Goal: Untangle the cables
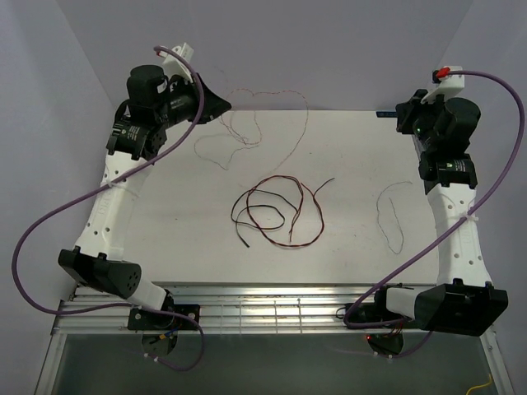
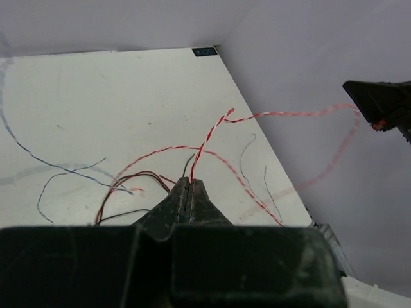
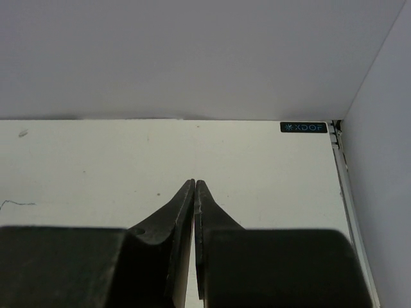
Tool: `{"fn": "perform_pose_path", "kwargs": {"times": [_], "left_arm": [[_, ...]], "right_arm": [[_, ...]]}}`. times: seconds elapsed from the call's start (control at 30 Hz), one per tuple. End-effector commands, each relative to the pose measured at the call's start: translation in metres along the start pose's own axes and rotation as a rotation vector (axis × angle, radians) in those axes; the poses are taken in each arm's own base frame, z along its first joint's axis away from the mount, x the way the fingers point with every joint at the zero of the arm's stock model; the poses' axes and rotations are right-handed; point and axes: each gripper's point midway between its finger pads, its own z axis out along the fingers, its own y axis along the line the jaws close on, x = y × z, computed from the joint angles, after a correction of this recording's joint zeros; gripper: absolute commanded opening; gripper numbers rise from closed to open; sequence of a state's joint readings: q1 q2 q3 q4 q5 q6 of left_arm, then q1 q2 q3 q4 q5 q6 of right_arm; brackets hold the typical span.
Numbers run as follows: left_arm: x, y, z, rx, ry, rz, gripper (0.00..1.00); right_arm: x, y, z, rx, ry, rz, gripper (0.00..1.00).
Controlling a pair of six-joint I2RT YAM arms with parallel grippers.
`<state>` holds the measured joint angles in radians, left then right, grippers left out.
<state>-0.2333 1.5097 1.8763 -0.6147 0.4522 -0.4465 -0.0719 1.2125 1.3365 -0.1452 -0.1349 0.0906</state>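
Note:
My left gripper (image 1: 226,103) is at the far left of the table, raised, and is shut (image 2: 191,181) on a pale pink cable (image 1: 276,92) that shows as a red-and-white twist (image 2: 209,138) in the left wrist view. That cable runs from the jaws along the back edge and loops down onto the table. A red and black tangle (image 1: 276,210) lies mid-table, apart from both grippers. A thin blue-grey cable (image 1: 198,150) lies at the left, and another thin grey one (image 1: 393,216) at the right. My right gripper (image 1: 402,115) is at the far right, shut and empty (image 3: 194,184).
White walls close the table at the back and on both sides. A small label (image 3: 303,127) marks the far right corner. The purple hoses (image 1: 49,218) of the arms arc out past the table's sides. A metal rail (image 1: 272,309) runs along the near edge.

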Motion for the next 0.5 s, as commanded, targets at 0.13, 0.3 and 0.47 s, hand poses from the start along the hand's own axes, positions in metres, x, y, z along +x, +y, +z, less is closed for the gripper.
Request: {"fn": "perform_pose_path", "kwargs": {"times": [0.13,0.3,0.47], "left_arm": [[0.061,-0.054,0.032,0.12,0.087,0.036,0.0],[0.105,-0.03,0.047,-0.042,0.131,0.071,0.0],[0.166,0.05,0.066,-0.354,0.223,0.044,0.0]], "right_arm": [[-0.061,0.025,0.002,-0.129,-0.146,-0.02,0.08],[-0.027,0.007,0.009,-0.038,-0.05,0.025,0.08],[0.035,0.006,0.004,-0.033,0.067,0.089,0.1]]}}
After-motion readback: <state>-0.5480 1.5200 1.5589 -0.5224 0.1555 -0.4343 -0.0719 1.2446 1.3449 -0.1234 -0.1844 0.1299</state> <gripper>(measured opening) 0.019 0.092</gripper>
